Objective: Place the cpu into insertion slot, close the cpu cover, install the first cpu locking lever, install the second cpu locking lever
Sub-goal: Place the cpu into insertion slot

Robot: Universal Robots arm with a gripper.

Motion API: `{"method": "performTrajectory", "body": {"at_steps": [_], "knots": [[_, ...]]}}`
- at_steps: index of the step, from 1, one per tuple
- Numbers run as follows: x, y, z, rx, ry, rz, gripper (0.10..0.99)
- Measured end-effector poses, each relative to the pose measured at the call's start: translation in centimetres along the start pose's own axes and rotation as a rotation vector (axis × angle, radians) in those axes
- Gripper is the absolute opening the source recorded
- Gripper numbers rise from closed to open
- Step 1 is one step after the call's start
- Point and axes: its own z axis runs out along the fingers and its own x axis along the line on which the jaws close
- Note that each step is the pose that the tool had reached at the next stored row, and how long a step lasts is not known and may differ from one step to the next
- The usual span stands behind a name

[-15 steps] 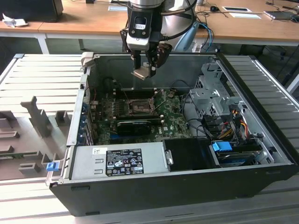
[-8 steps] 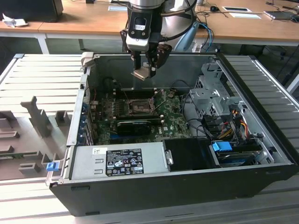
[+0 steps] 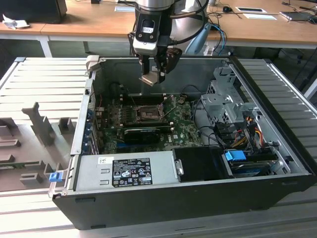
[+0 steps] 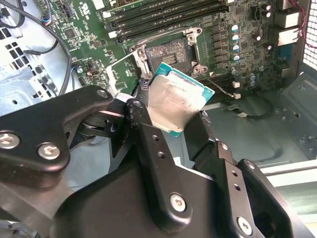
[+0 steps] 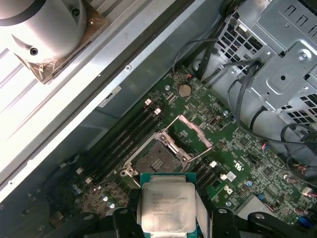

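Item: gripper (image 3: 153, 74), hanging over the open computer case (image 3: 277, 144) in the exterior view, pinching the cpu (image 3: 150, 79) between its fingers (image 4: 144, 130), which are pressing on two opposite edges of the chip. Cpu: riding in the air above the green motherboard (image 3: 184, 130), well apart from it, silver face showing in both wrist views. Insertion slot (image 5: 154, 159): lying bare on the board, dark centre showing, nothing sitting in it. Cpu cover (image 5: 194, 133): standing swung open, just beside the slot
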Motion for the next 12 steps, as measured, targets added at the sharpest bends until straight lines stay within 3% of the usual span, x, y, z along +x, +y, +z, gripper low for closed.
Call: {"method": "performTrajectory", "body": {"at_steps": [12], "knots": [[0.0, -0.02, 0.24, 0.0, -0.0015, 0.018, 0.529]]}}
